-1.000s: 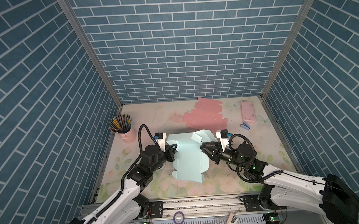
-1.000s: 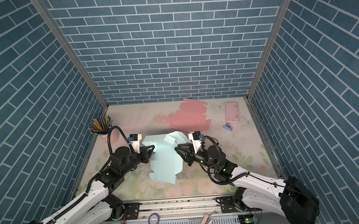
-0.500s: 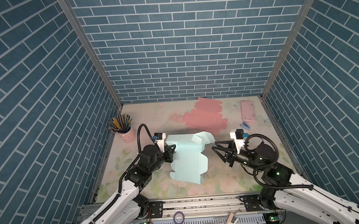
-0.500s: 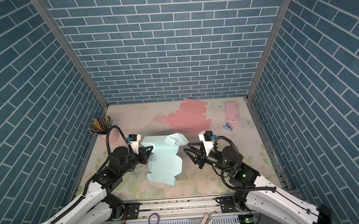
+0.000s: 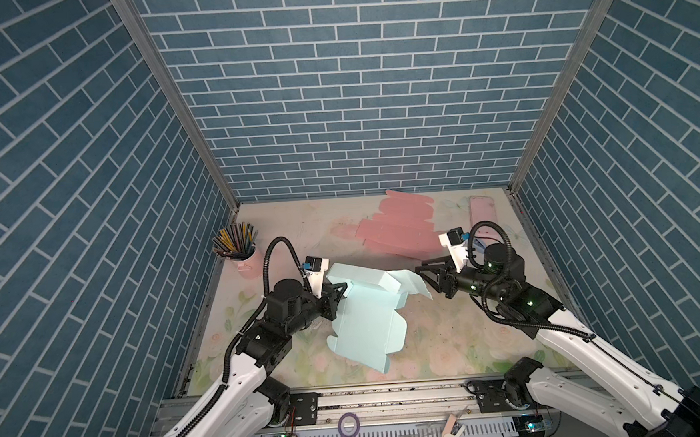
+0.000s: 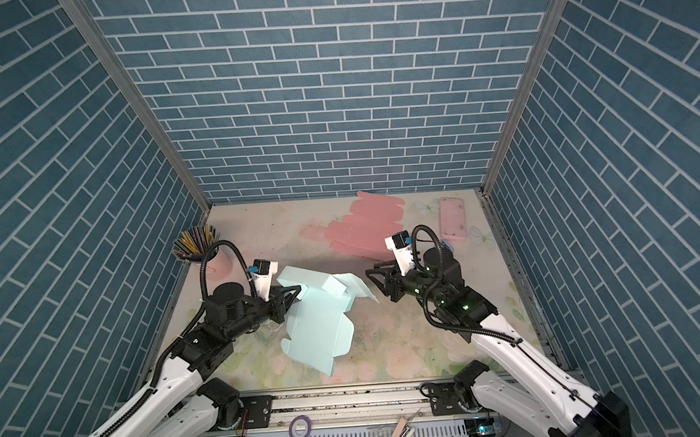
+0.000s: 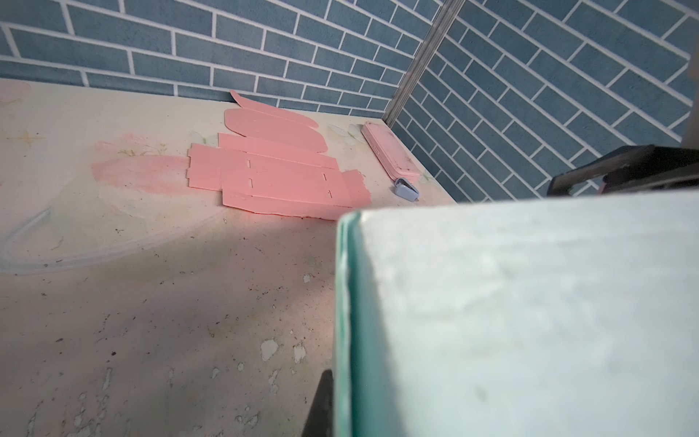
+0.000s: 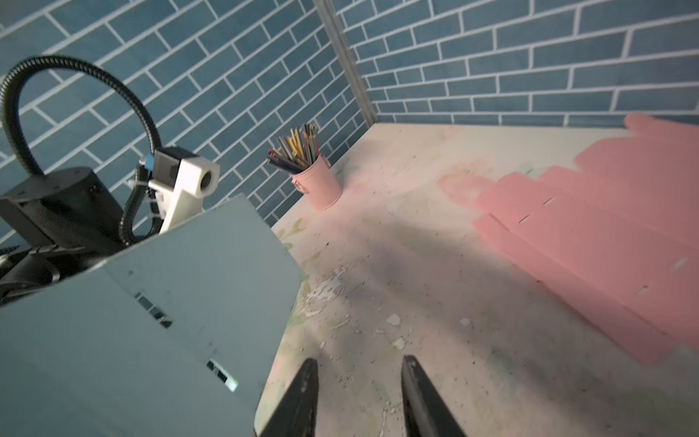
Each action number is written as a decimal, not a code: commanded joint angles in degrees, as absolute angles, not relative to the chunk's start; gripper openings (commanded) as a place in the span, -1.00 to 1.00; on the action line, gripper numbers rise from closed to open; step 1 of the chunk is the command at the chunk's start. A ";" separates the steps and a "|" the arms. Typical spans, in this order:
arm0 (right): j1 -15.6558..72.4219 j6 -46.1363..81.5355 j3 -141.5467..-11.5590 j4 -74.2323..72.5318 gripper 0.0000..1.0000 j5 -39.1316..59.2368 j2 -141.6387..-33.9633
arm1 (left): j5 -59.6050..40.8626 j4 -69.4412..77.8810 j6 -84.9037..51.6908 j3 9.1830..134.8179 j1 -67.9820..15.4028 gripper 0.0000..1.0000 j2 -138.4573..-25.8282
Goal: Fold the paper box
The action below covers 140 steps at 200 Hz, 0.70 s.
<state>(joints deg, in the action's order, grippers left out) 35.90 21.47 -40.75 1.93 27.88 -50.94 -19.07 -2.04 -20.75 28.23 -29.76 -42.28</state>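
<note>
Paper box [image 5: 366, 314], a pale blue blank only partly folded, lies mid-bench [image 5: 451, 338] with its far end raised off the surface. Left fingers [image 5: 338, 290] stay clenched on the raised panel at its left edge. Right fingers [image 5: 432, 264], which a second ago were in against the box's right flap [image 5: 415, 284], have backed off to the right. They now stand apart, released and holding nothing, and the right wrist view shows only bare bench between them. The flap splays outward, loose and untucked. That fold does not seem to have held, so the right side probably needs a fresh approach while the left anchors the box.
</note>
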 commanded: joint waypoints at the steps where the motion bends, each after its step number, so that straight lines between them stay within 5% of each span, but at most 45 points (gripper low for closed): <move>1: 38.96 18.77 -43.82 1.31 -0.20 34.27 -50.76 | -17.81 -2.54 -20.19 30.47 -29.36 -1.00 -43.54; 140: 50.62 13.36 -39.81 -0.36 -0.23 16.24 -56.69 | -15.70 0.25 -22.23 32.19 -29.36 -1.00 -54.07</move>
<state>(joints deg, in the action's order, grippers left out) 50.33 15.86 -39.20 2.09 20.29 -54.37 -15.64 -2.17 -21.82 31.55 -29.65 -53.49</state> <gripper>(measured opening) 0.388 0.091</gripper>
